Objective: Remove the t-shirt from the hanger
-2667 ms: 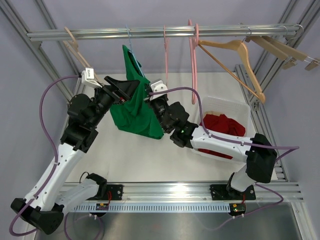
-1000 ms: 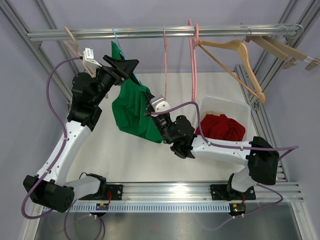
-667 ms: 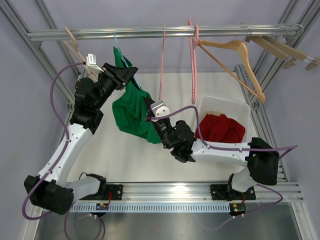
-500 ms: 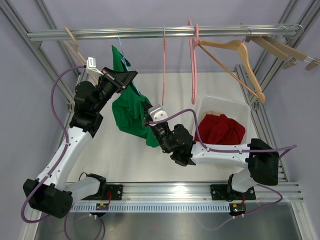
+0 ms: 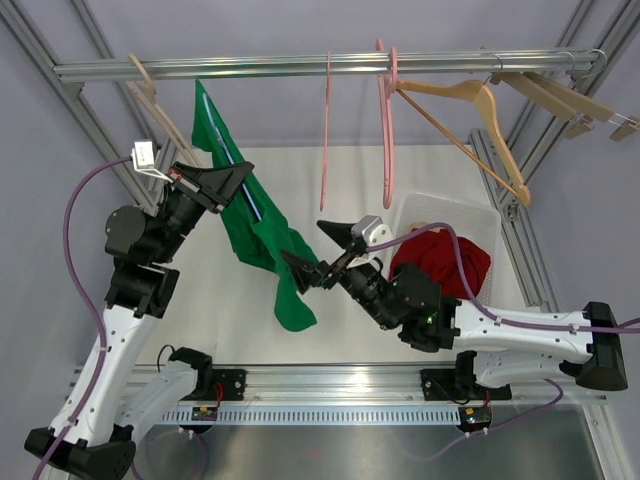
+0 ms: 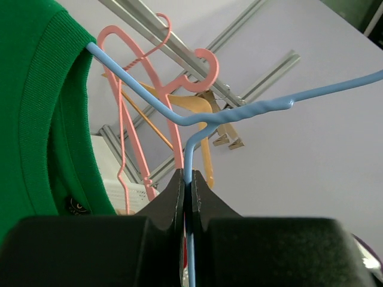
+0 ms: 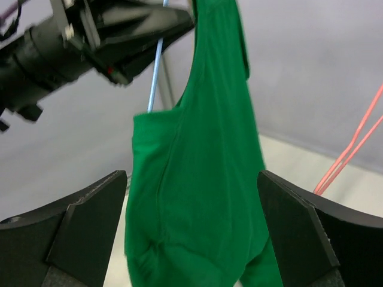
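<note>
The green t-shirt hangs from a thin blue wire hanger that is tilted steeply below the rail. My left gripper is shut on the hanger's wire just under its twisted neck, with the t-shirt's collar to the left. My right gripper stands open just right of the shirt's lower part. In the right wrist view the t-shirt hangs in front of the right gripper, between its wide-apart fingers, and nothing is pinched.
A metal rail crosses the top with pink hangers and wooden hangers on it. More wooden hangers hang at the left end. A white bin at right holds a red garment.
My left gripper closed on the hanger wire and swung the hanger and shirt left and up. My right gripper let go of the shirt, opened wide and drew back.
</note>
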Available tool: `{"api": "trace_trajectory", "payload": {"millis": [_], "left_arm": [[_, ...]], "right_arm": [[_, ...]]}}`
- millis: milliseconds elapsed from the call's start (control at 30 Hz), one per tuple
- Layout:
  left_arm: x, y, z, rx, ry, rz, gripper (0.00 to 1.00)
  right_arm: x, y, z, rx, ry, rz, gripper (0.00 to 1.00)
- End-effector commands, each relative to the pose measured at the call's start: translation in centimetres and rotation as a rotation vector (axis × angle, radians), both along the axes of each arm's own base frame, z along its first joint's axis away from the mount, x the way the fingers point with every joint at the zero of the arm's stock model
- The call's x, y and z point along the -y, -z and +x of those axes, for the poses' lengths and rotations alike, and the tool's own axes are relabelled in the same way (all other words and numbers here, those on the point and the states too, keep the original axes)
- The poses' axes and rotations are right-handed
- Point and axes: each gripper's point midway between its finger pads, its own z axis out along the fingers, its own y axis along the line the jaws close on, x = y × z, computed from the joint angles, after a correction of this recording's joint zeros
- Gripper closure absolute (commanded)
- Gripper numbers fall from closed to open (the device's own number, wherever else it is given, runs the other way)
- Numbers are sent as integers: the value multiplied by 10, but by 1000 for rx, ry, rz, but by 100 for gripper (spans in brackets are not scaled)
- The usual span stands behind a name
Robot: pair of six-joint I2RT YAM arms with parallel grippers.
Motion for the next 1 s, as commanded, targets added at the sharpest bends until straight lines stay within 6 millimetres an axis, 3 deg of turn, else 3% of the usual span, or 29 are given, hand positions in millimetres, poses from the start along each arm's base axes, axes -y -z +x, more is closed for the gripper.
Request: {"api": "trace_trajectory", "payload": {"millis": [0, 67, 200, 300, 433, 467, 533, 567, 633, 733, 767, 867, 967], "left_arm": [[0, -22, -20, 92, 43, -26, 100], [1, -23, -24, 98, 53, -28, 100], [-1, -21, -28, 95, 49, -20, 100], [0, -17, -30, 86, 60, -26, 100], [2, -16, -39, 89, 92, -27, 100], [3, -13, -42, 80, 101, -14, 100], [0, -18, -52, 103, 100, 1, 100], [1, -13, -55, 94, 102, 22, 100], [-1, -18, -65, 113, 112, 40, 100], [-2, -27, -85, 150, 134, 68, 100], [-2, -24, -92, 138, 148, 85, 100], [-2, -40, -115, 182, 190, 94, 100], [-7, -57, -135, 246, 191, 118, 100]], "right_arm": [[-22, 53, -30, -143, -153, -94, 1], [-26, 64, -36, -161, -175, -120, 0], [-42, 73, -67, -174, -278, -156, 0], [-50, 76, -72, -162, -264, -167, 1], [-50, 84, -58, -173, -155, -195, 27], [-50, 85, -56, -174, -145, -200, 52], [-50, 87, -56, -186, -143, -196, 77], [-51, 89, -58, -195, -150, -196, 98], [-52, 91, -63, -201, -161, -206, 100], [-53, 100, -87, -206, -192, -252, 100], [-54, 108, -105, -213, -227, -287, 100], [-50, 129, -131, -247, -247, -350, 100], [-39, 149, -141, -255, -187, -413, 100]]}}
